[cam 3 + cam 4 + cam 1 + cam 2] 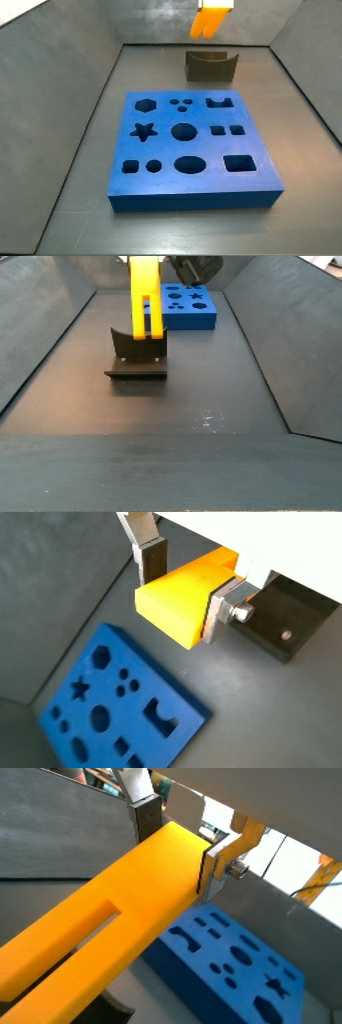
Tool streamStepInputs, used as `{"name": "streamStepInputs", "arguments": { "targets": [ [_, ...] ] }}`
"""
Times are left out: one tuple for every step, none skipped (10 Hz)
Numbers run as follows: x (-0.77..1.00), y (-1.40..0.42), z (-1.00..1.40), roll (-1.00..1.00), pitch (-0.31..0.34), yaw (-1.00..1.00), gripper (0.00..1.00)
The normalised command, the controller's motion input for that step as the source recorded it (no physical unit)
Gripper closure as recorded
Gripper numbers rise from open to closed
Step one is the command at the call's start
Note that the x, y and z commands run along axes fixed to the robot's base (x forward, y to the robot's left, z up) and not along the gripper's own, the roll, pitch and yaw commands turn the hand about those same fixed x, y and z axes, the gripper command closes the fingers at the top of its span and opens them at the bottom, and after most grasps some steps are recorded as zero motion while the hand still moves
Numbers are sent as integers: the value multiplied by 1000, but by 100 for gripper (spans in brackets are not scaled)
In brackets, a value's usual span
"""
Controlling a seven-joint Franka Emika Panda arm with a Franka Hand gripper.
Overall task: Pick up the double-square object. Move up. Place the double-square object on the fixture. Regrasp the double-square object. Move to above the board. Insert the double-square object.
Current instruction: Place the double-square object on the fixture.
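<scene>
My gripper (187, 597) is shut on the double-square object (181, 602), a long yellow block clamped between both fingers. In a wrist view the block (94, 928) runs away from my gripper (181, 848) with its slot and two prongs at the far end. In a side view it (144, 296) hangs upright, prongs down, over the dark fixture (136, 356). In a side view (214, 18) a gap shows between it and the fixture (210, 65). The fixture (287, 617) lies below the block. The blue board (194, 150) lies flat on the floor, also seen in both wrist views (120, 707) (227, 963).
Grey sloping walls (80, 90) enclose the floor on all sides. The board (191, 306) lies beyond the fixture in a side view. The dark floor (174, 446) spreads in front of the fixture.
</scene>
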Motion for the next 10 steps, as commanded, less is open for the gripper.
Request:
{"name": "streamStepInputs", "arguments": {
  "targets": [
    [177, 46, -20, -862, 150, -187, 100],
    [152, 48, -21, -689, 121, -196, 100],
    [131, 50, -23, -512, 90, -198, 100],
    [98, 41, -16, -304, 54, -190, 100],
    [73, 34, -7, -221, 20, -178, 100],
    [90, 128, -1000, -174, -87, -137, 100],
    [93, 125, -1000, -160, -104, -117, 100],
    [109, 111, -1000, -135, -104, -72, 100],
    [117, 101, -1000, -108, -96, -42, 100],
    [114, 92, -1000, -96, -99, -17, 100]
  ]
}}
